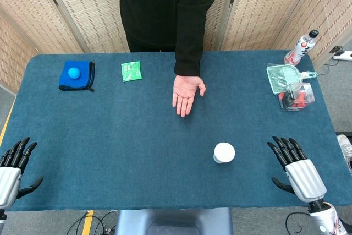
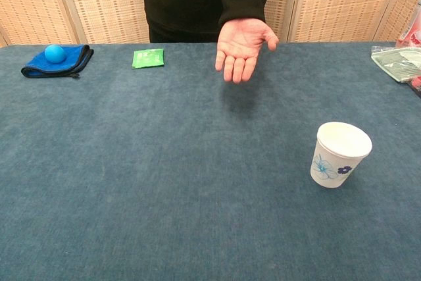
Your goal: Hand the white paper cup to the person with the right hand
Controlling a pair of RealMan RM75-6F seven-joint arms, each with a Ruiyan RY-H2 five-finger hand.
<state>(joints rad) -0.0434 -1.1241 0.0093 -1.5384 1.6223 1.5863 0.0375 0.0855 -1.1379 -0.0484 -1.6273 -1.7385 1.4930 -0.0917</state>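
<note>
The white paper cup point(image 1: 224, 152) point(image 2: 339, 154), printed with blue flowers, stands upright on the blue table point(image 1: 121, 130), right of centre and near the front. My right hand point(image 1: 294, 167) rests open at the front right edge, a short way right of the cup and apart from it. At the front left corner my left hand point(image 1: 14, 169) lies open and holds nothing. The person's open palm point(image 1: 187, 93) point(image 2: 242, 45) is stretched out over the middle of the table, beyond the cup. Neither of my hands shows in the chest view.
A blue cloth with a blue ball point(image 1: 74, 72) lies at the back left, a green packet point(image 1: 131, 71) beside it. At the back right are a bottle point(image 1: 301, 47), a green dustpan-like tool point(image 1: 283, 76) and a clear box point(image 1: 297, 97).
</note>
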